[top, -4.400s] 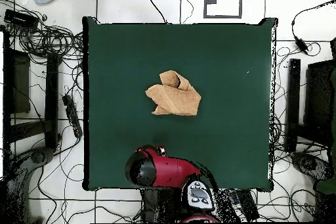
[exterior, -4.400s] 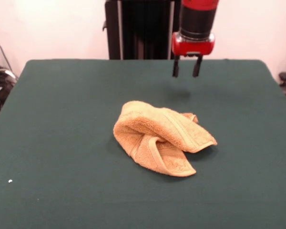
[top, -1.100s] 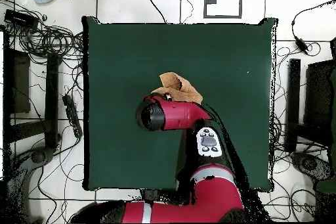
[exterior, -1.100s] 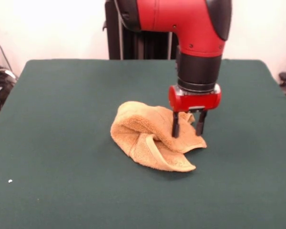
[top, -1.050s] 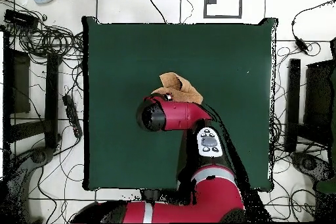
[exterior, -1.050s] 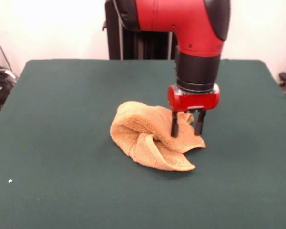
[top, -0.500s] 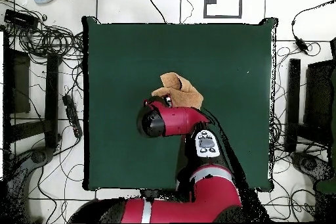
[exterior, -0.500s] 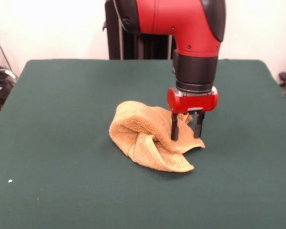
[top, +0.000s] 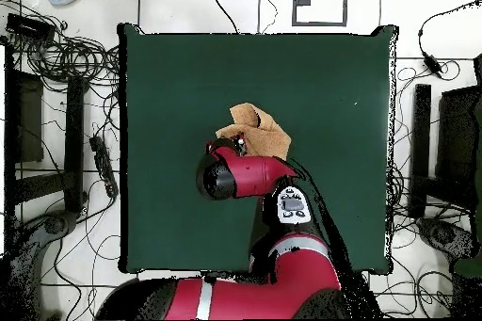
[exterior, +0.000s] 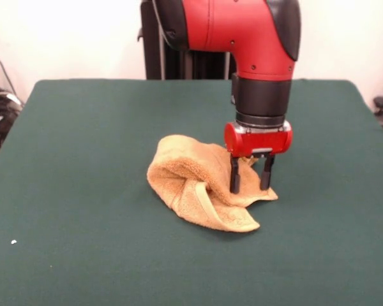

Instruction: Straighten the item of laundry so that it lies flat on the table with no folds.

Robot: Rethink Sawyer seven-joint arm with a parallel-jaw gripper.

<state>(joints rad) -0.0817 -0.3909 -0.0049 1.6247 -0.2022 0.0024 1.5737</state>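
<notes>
Front view: the towel (exterior: 201,188) lies crumpled near the middle of the table (exterior: 70,159), well apart from every edge. It is bunched into a rounded hump with at least two layers folded over each other, and a ribbed band runs along the flap pointing toward the near edge. The gripper (exterior: 248,180) stands upright at the towel's end toward the picture's right. Its two black fingers (exterior: 234,180) are spread apart — not clenched — with their tips down on or just above the top flap. No cloth is visibly pinched between them.

Overhead view: the arm (top: 247,174) covers much of the towel (top: 260,126), leaving only the part toward the table's far edge visible. The gripper itself is partly visible here, but the contact cannot be confirmed.

Assessment: the task is not yet done; the folds remain. Risks from here:
- closing on several layers at once, which would drag the bundle rather than open it;
- closing too shallow, so the thick terry slips free;
- pressing the tips into the table cloth — snagging it.
</notes>
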